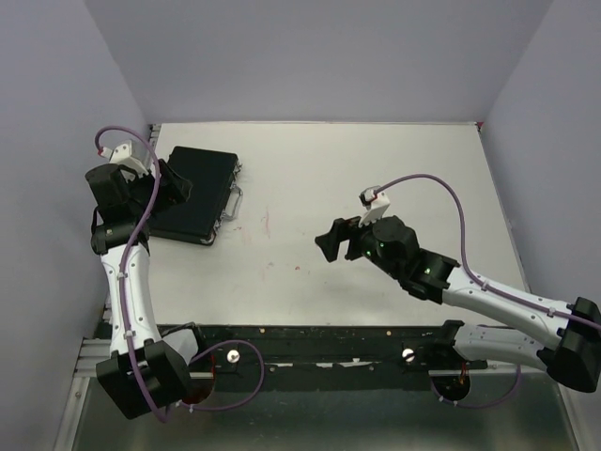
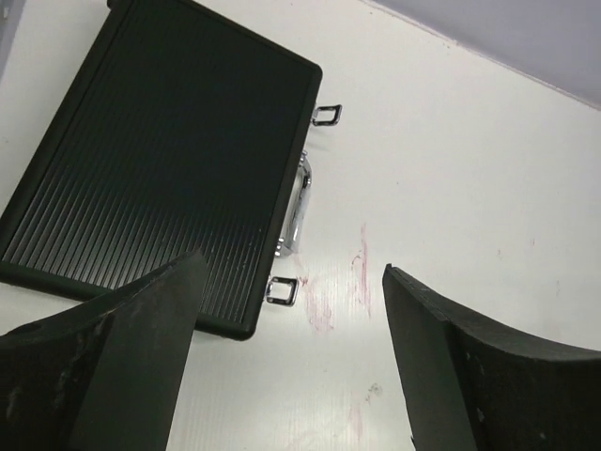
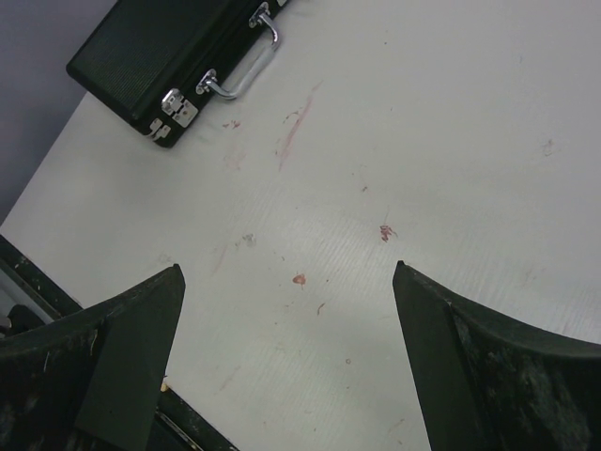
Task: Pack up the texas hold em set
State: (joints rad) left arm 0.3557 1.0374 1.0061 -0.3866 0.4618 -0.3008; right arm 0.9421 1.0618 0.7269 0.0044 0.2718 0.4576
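The black case of the texas hold em set [image 1: 195, 194] lies shut and flat at the table's far left, its silver handle [image 1: 234, 201] facing right. It also shows in the left wrist view [image 2: 160, 169] and the right wrist view [image 3: 160, 52]. No chips, dice, discs or token are in view. My left gripper [image 1: 178, 184] is open and empty, hovering over the case's near left part. My right gripper [image 1: 331, 241] is open and empty above the bare table middle, well right of the case.
The white table [image 1: 376, 178] carries faint red smudges [image 2: 362, 272] near the case's handle. Grey walls close in the left, back and right sides. A black rail [image 1: 329, 343] with the arm bases runs along the near edge.
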